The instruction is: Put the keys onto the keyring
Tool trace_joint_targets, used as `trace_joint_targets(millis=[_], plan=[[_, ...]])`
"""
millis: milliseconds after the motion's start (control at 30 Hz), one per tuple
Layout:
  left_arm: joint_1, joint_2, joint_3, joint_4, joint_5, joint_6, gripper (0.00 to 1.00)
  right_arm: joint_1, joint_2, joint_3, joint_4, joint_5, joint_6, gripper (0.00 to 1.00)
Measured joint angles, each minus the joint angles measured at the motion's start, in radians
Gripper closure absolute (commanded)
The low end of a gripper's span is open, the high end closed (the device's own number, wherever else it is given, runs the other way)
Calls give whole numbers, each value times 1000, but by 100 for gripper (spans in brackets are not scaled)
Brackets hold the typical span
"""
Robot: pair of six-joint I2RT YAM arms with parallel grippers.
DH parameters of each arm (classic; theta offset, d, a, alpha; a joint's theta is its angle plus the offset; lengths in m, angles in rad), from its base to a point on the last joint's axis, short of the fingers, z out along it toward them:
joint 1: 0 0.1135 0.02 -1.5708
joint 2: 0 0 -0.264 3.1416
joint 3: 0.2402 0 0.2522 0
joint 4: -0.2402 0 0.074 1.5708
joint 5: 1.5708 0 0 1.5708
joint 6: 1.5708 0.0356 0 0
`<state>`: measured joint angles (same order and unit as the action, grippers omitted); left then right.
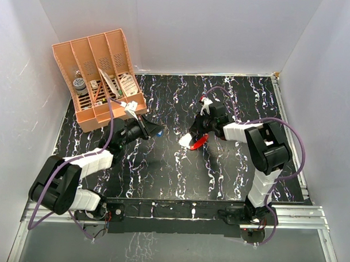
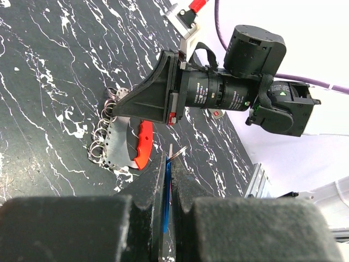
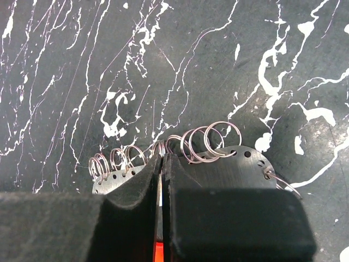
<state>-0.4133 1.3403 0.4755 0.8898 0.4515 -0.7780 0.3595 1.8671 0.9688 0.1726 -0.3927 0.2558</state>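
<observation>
From above, your left jaws are clenched on the key (image 1: 158, 131), left of centre over the counter (image 1: 162, 171). Its metal blade points right. Your right jaws grasp the keyring (image 1: 198, 143), near the key but apart from it. The orange organizer (image 1: 99, 76) sits far left, out of your way.

In the left wrist view, the key (image 2: 166, 191) sits edge-on between the jaws, aimed toward the keyring (image 2: 143, 144). Choose one of the split rings (image 2: 101, 136) and approach slowly.

In the right wrist view, the jaws pinch the keyring (image 3: 158, 251) at its edge, with the split rings (image 3: 212, 139) fanned along the far rim. Hold it firmly, because a shallow pinch may let it twist.
</observation>
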Motion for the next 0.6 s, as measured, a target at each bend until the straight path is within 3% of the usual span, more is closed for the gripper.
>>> trace_joint_targets(millis=[167,433,600], plan=[[1,12,0,1,0,0,100,0,-62,-81,51,1,-2,100],[6,22,10,16,9,0,100,0,-374,-232,171,-53,-38,100],[6,29,30,48,30,0,100,0,-468,-248,243,-122,-55,100]])
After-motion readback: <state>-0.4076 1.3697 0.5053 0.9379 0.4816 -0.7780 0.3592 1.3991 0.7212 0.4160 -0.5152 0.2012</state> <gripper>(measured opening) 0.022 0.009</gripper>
